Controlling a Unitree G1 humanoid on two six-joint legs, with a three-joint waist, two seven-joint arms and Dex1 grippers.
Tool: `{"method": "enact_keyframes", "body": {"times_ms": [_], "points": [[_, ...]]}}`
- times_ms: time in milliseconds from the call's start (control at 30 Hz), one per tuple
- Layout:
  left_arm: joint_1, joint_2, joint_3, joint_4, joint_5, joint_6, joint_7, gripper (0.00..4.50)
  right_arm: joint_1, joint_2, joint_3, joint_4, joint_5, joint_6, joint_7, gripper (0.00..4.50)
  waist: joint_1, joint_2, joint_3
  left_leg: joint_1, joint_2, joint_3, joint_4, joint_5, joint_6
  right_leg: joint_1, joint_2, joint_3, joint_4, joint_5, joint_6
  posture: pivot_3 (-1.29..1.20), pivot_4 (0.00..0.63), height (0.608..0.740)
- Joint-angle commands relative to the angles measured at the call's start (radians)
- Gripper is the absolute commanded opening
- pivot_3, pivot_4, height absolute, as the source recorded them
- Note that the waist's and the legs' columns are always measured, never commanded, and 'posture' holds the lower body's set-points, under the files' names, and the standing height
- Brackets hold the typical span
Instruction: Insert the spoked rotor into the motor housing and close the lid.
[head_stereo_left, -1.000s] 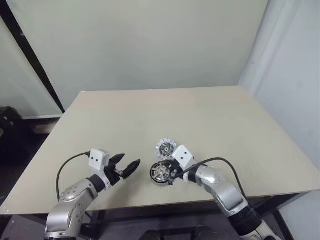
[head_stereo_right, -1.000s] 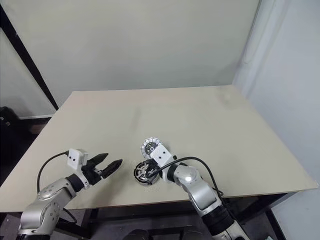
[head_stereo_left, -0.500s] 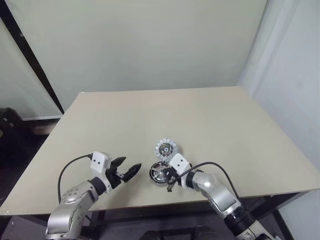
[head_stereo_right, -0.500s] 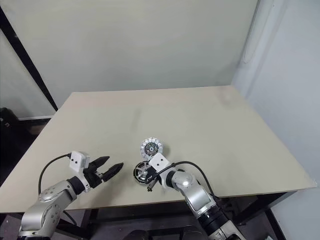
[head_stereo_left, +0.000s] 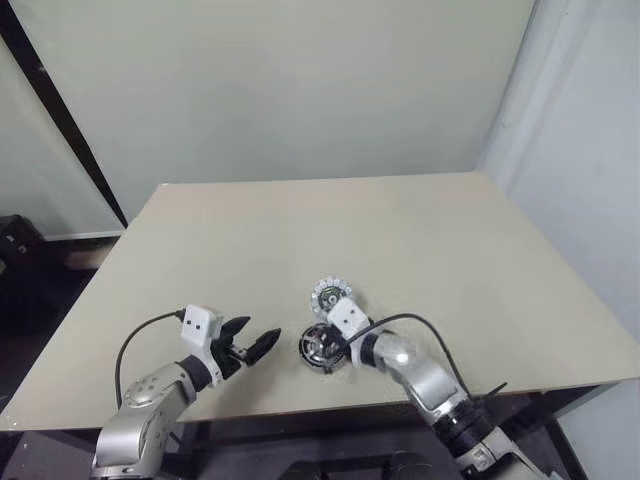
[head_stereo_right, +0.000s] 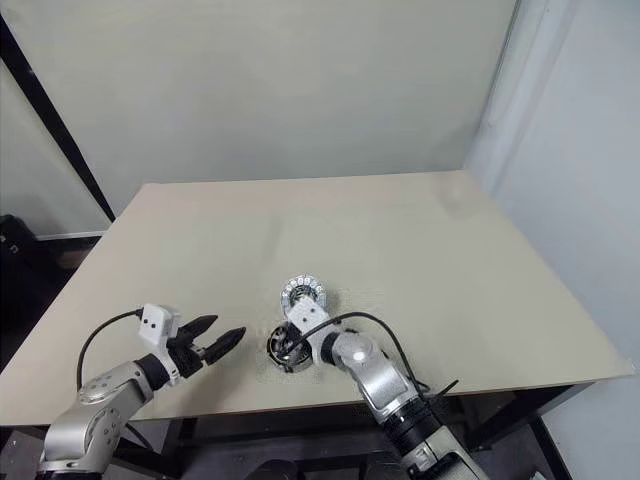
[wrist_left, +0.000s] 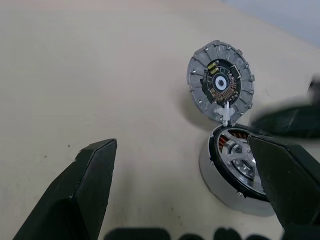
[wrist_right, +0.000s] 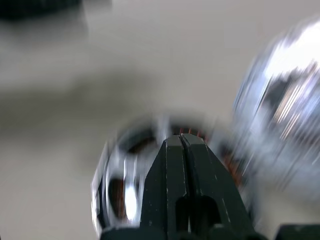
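A: Where is the rotor (wrist_left: 243, 161) now?

B: It sits inside the housing (wrist_left: 220, 176), in the lower middle of the left eye view, near the front edge of the table (head_stereo_left: 420, 230). In the left wrist view the silver spokes lie in the cup and copper windings show behind them. I judge the insertion is done, or almost.

A: And the lid (wrist_left: 220, 80)?

B: It is not closed. It lies just behind the housing, dark face up, and its edge touches the housing rim. Closing is what remains.

A: What do the grippers do?

B: The right gripper (wrist_right: 181, 145) has its fingers pressed together and holds nothing; its tip is over the rotor. The left gripper (head_stereo_left: 252, 346) is at the lower left, fingers wide apart, empty, near the housing but apart from it.

A: What differs from one second ago?

B: The right gripper has come lower and closer onto the rotor. The left gripper, the housing and the lid keep their places.
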Motion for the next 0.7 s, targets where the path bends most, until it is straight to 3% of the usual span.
{"method": "enact_keyframes", "body": {"times_ms": [33,200,433,700], "points": [[0.006,0.003,0.022,-0.042,-0.007,-0.014,-0.002,4.5,0.006,-0.007,0.024,0.09,-0.043,-0.012,-0.004,0.04,0.0,0.0,-0.001,0.001,0.001,0.0,0.0,0.0,0.0,0.001,0.0,0.0,0.0,0.0,0.0,0.0,0.0,0.74],[0.026,0.0,0.029,-0.048,-0.008,-0.018,0.002,4.5,-0.021,0.005,-0.035,0.019,-0.016,-0.015,-0.019,0.04,0.0,0.001,-0.002,0.009,0.002,0.0,-0.001,0.0,-0.001,0.006,0.0,-0.001,0.0,-0.002,-0.003,0.0,0.0,0.74],[0.018,-0.005,0.024,-0.033,-0.002,-0.025,0.001,4.5,-0.056,0.027,-0.081,-0.146,0.027,0.012,0.001,0.04,0.0,0.001,-0.002,0.004,0.001,0.0,0.0,0.0,-0.001,0.002,0.0,0.0,0.0,-0.001,-0.002,0.0,0.0,0.74],[0.001,-0.006,0.015,-0.016,0.005,-0.023,-0.006,4.5,0.041,-0.023,0.012,-0.186,0.016,0.091,0.087,0.04,0.001,0.0,-0.002,0.002,0.001,-0.001,-0.004,-0.001,-0.003,0.0,0.0,-0.001,0.0,0.0,0.0,0.0,0.0,0.74]]}}
